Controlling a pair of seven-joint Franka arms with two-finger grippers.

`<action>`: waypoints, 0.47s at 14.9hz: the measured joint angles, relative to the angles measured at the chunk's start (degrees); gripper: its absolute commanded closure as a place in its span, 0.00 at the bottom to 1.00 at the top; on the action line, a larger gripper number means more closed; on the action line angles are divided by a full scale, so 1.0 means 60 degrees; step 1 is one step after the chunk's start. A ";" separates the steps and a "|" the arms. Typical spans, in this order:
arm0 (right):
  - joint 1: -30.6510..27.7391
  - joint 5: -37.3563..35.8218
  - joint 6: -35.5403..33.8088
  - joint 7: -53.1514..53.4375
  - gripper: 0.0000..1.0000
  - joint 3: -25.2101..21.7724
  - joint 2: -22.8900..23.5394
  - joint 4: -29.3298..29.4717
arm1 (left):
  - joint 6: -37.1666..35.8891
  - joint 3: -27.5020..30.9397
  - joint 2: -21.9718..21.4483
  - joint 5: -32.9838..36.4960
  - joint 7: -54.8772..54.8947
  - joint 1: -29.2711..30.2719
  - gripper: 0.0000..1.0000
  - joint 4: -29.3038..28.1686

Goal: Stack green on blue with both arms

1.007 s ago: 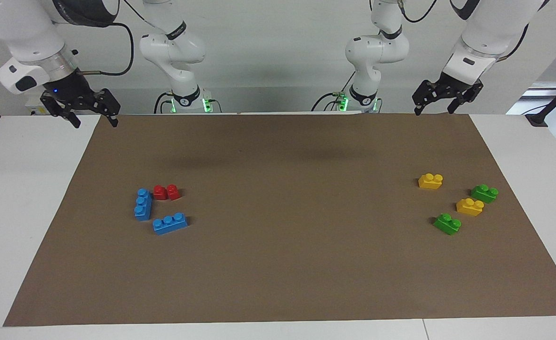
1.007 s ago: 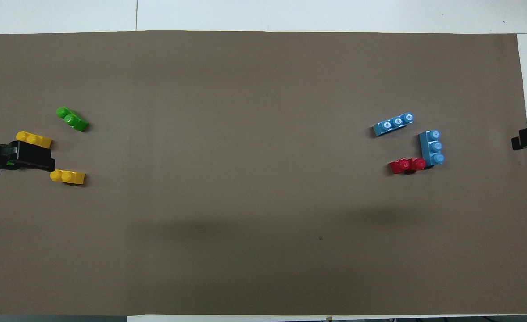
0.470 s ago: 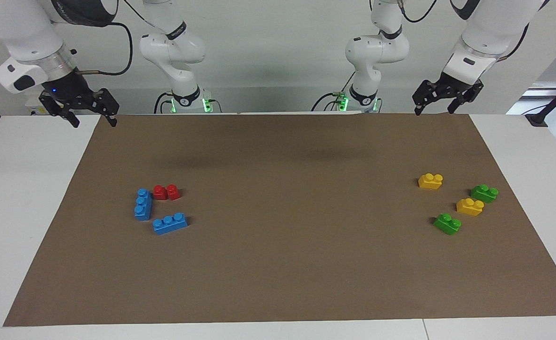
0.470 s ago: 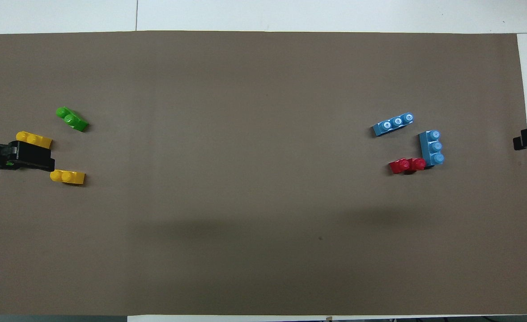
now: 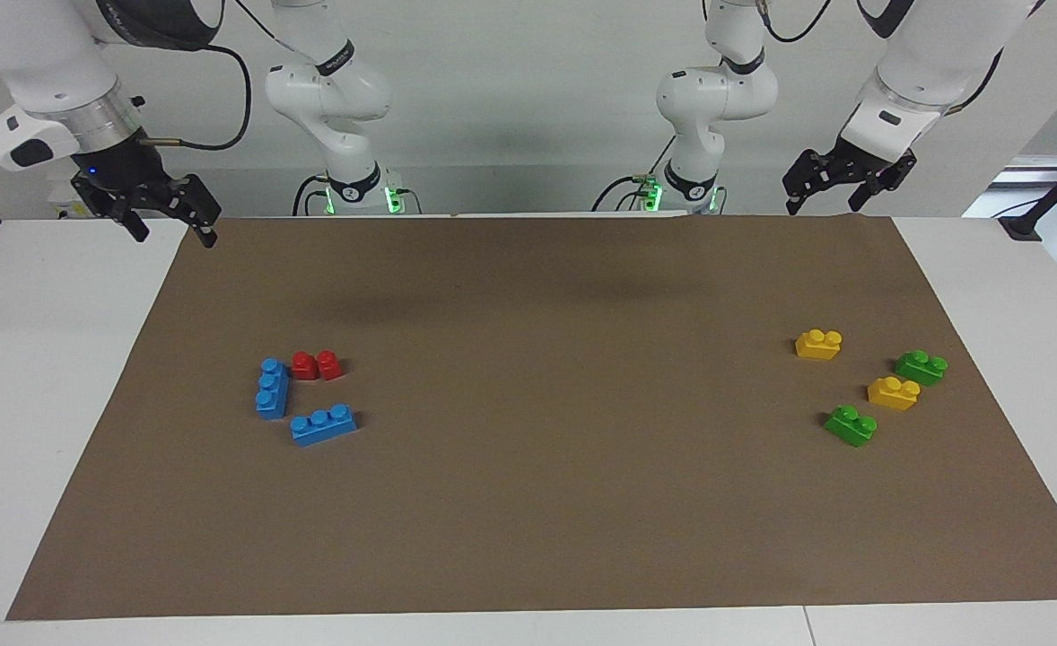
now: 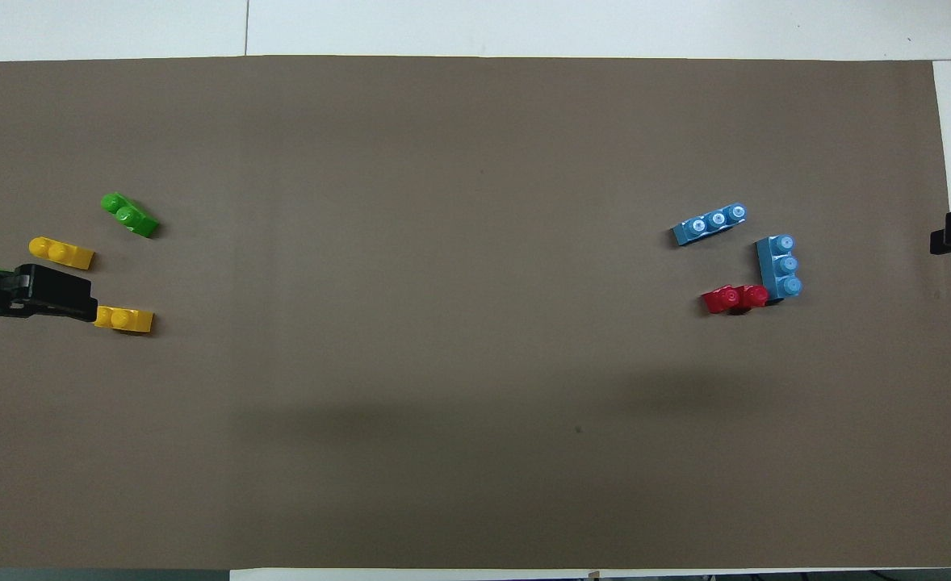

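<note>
1. Your left gripper point(image 5: 823, 190) hung empty with jaws wide over the mat's left end; your right gripper point(image 5: 162, 215) did likewise at its own end.
2. No brick was lifted: both green bricks point(image 5: 850, 424) point(image 5: 921, 367) lay among the yellow bricks point(image 5: 893, 392); the blue bricks point(image 5: 322, 424) point(image 5: 271, 388) lay beside the red brick point(image 5: 317, 365).
3. Next you needed a descent onto one green brick.

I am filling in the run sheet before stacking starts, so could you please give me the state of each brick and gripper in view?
Left gripper: open, empty, raised.
Right gripper: open, empty, raised.
Green bricks: loose on the mat, studs up, unstacked.
Blue bricks: flat, studs up, nothing on them.
Yellow bricks: loose, unstacked.
Red brick: studs up, at a blue brick's end.
</note>
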 measured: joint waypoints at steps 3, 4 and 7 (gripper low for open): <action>0.0013 0.0000 -0.0068 0.2174 0.07 0.0007 0.0003 -0.0008 | -0.0024 0.0037 -0.0009 0.0000 -0.0067 0.0375 0.00 -0.0032; 0.0015 0.0000 -0.0104 0.2975 0.08 0.0009 0.0006 -0.0012 | -0.0023 0.0049 -0.0010 -0.0001 -0.0068 0.0596 0.00 -0.0046; 0.0016 0.0001 -0.0316 0.4851 0.08 0.0020 0.0041 -0.0033 | 0.0013 0.0079 -0.0078 -0.0005 -0.0785 0.1087 0.00 -0.0250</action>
